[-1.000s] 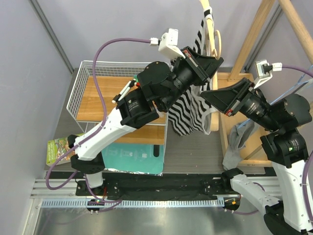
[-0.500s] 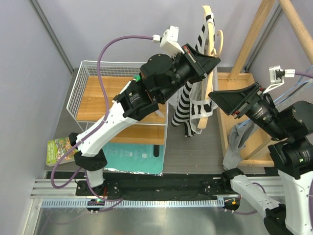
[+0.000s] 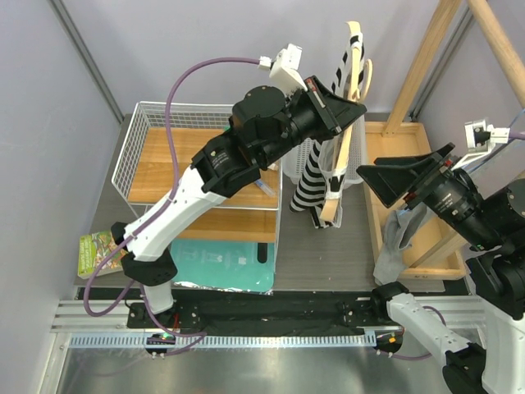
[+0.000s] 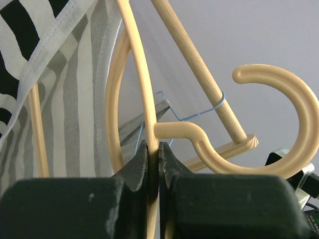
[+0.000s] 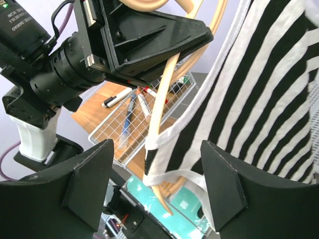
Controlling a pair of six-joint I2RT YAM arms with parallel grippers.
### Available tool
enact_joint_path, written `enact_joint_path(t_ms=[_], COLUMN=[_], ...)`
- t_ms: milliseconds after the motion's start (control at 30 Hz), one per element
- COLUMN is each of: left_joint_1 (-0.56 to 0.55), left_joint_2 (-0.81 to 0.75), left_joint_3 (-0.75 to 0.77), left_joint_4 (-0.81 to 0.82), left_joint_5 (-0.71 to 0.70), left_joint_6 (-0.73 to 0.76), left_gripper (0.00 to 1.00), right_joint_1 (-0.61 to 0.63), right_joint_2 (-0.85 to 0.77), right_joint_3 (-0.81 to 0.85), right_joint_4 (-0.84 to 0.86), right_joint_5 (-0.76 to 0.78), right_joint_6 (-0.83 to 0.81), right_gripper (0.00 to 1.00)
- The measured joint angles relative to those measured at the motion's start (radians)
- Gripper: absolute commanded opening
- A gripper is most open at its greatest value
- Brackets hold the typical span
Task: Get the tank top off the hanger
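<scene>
From above, my left jaws are pinched shut on the cream hanger [image 3: 351, 78] and hold it up, edge-on to the camera, just right of the wire basket [image 3: 134, 156]. The striped tank top [image 3: 310, 182] hangs on the hanger, bunched into a narrow drape above the grey tabletop [image 3: 328, 250]. My right jaws stand wide apart, to the right of the garment and clear of it, in front of the wooden rack [image 3: 420, 70].

At my left wrist, the two jaws meet around the hanger's [image 4: 141, 84] thin curved arm, just below where its hook [image 4: 281, 119] branches off. The tank top [image 4: 75, 99] fills the left side, a white-edged strap crossing the top corner. A wooden rod [image 4: 194, 62] slants behind, with a blue wire hanger [image 4: 197, 113] looped on it.

At my right wrist, the jaws are spread wide with nothing held. Between them I see the tank top [image 5: 264, 84] on the hanger [image 5: 163, 97], a strap wrapped around the hanger's lower arm, and my left jaws clamped higher up. The basket [image 5: 132, 132] with pens lies behind.
</scene>
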Motion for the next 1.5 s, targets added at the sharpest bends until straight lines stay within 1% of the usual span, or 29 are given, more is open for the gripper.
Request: enact_joint_path(t_ms=[100, 200, 300, 400, 467, 567, 633, 667, 733, 833, 933, 967, 1033, 1167, 1367, 1500], left_joint_1=[0.014, 0.026, 0.034, 0.039, 0.039, 0.039, 0.039, 0.039, 0.039, 0.039, 0.040, 0.040, 0.040, 0.040, 0.040, 0.037], left_joint_2=[-0.013, -0.021, -0.027, -0.029, -0.031, -0.032, -0.032, -0.032, -0.033, -0.038, -0.039, -0.039, -0.043, -0.044, -0.044, -0.045], left_joint_3=[-0.009, -0.009, -0.009, -0.009, -0.009, -0.009, -0.009, -0.010, -0.016, -0.029, -0.037, -0.039, -0.053, -0.065, -0.070, -0.070], left_joint_4=[-0.010, -0.011, -0.013, -0.014, -0.014, -0.013, -0.013, -0.013, -0.006, -0.004, 0.000, 0.003, 0.016, 0.023, 0.032, 0.035], left_joint_5=[0.032, 0.063, 0.095, 0.120, 0.134, 0.153, 0.164, 0.167, 0.173, 0.186, 0.199, 0.201, 0.206, 0.206, 0.206, 0.206], left_joint_6=[-0.009, -0.022, -0.035, -0.042, -0.050, -0.054, -0.054, -0.054, -0.055, -0.055, -0.056, -0.057, -0.058, -0.058, -0.057, -0.054], left_gripper=[0.00, 0.00, 0.00, 0.00, 0.00, 0.00, 0.00, 0.00, 0.00, 0.00, 0.00, 0.00, 0.00, 0.00, 0.00, 0.00], right_joint_1=[0.000, 0.000, 0.000, 0.000, 0.000, 0.000, 0.000, 0.000, 0.000, 0.000, 0.000, 0.000, 0.000, 0.000, 0.000, 0.000], right_joint_2=[0.003, 0.005, -0.008, -0.021, -0.008, 0.018, 0.017, 0.017, 0.016, 0.015, 0.002, -0.002, -0.012, -0.016, -0.013, -0.013], right_joint_3=[0.043, 0.092, 0.099, 0.059, 0.044, 0.006, -0.038, -0.063, -0.092, -0.122, -0.143, -0.146, -0.156, -0.167, -0.200, -0.220], right_joint_4=[-0.051, -0.107, -0.126, -0.123, -0.119, -0.051, -0.008, 0.017, 0.055, 0.099, 0.127, 0.129, 0.146, 0.173, 0.190, 0.201], right_joint_5=[0.013, 0.039, 0.040, 0.005, -0.012, -0.063, -0.081, -0.081, -0.079, -0.076, -0.047, -0.038, -0.025, -0.023, -0.031, -0.044], right_joint_6=[-0.063, -0.143, -0.252, -0.319, -0.321, -0.270, -0.208, -0.161, -0.069, 0.057, 0.151, 0.169, 0.209, 0.261, 0.294, 0.298], right_gripper=[0.76, 0.64, 0.59, 0.58, 0.62, 0.65, 0.65, 0.62, 0.62, 0.58, 0.51, 0.47, 0.44, 0.44, 0.44, 0.39])
